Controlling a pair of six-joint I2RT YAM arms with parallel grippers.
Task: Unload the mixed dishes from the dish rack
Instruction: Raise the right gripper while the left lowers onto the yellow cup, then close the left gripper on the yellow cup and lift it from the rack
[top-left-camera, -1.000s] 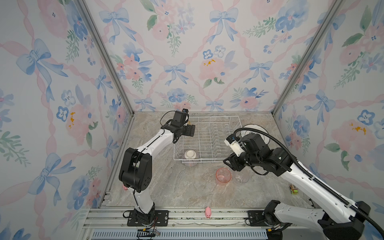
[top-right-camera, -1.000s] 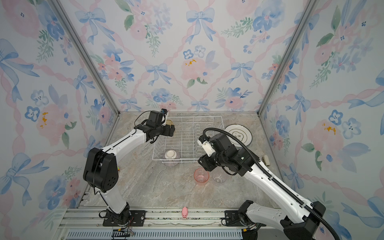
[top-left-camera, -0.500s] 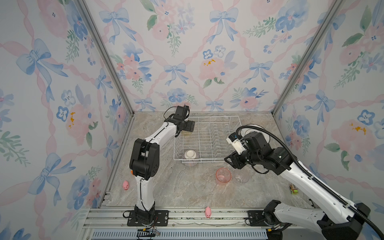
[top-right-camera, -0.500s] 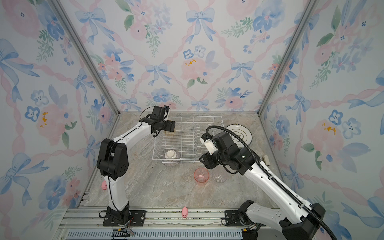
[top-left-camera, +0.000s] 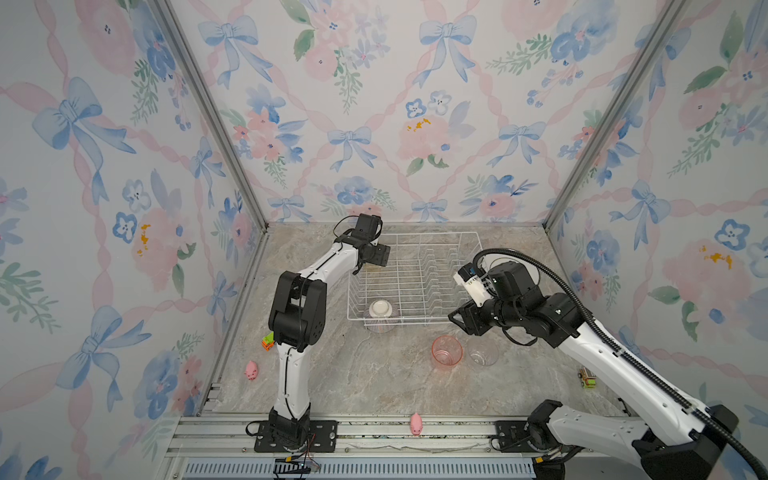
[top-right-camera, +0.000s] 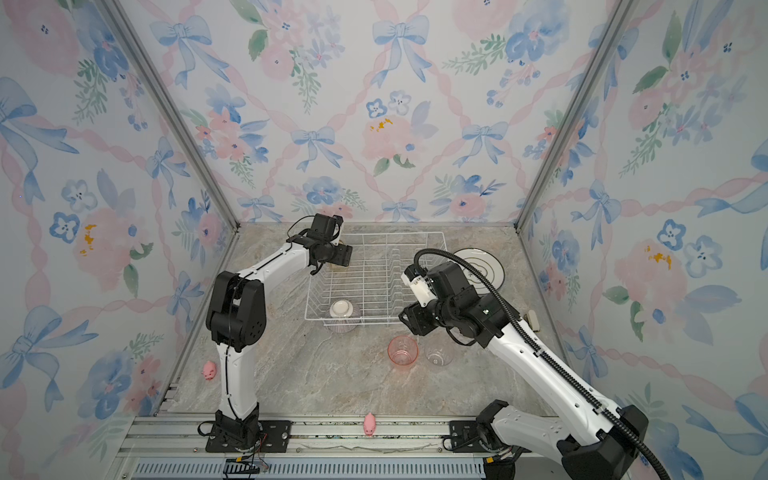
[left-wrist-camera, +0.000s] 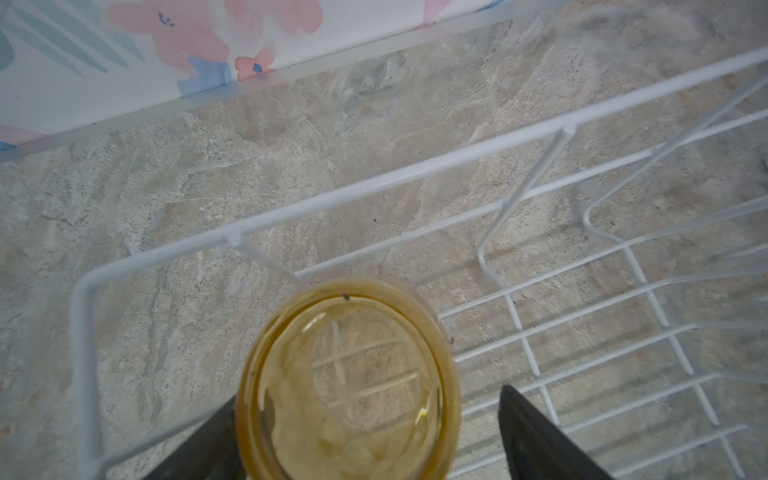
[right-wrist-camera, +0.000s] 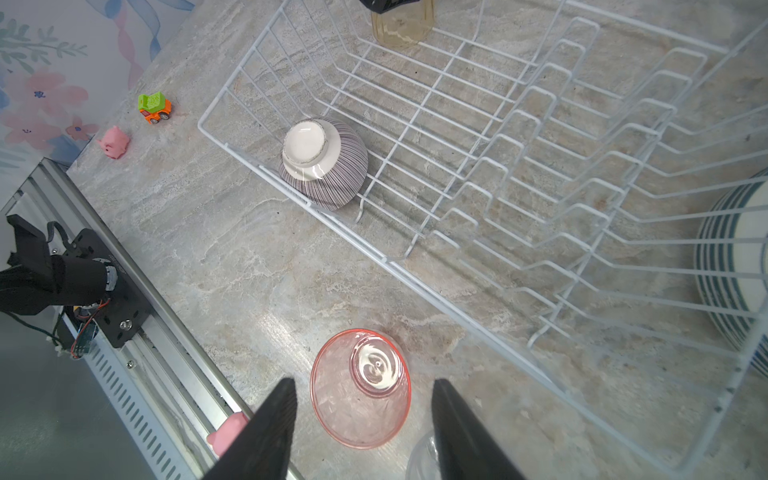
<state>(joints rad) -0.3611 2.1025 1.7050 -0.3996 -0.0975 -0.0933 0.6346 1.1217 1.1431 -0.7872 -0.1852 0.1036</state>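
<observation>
Wire dish rack (top-left-camera: 415, 278) holds ribbed bowl (top-left-camera: 380, 313), yellow glass tumbler (left-wrist-camera: 351, 382); both arms' jaws spread.

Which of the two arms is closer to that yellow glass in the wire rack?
Left. The left end effector straddles the yellow glass in the rack's far corner; the right end effector hovers over the pink glass outside the rack.

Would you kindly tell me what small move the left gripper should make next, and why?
Probably close the left gripper on the yellow tumbler: its open fingers straddle the glass in the dish rack corner, so a grip precedes lifting.
</observation>
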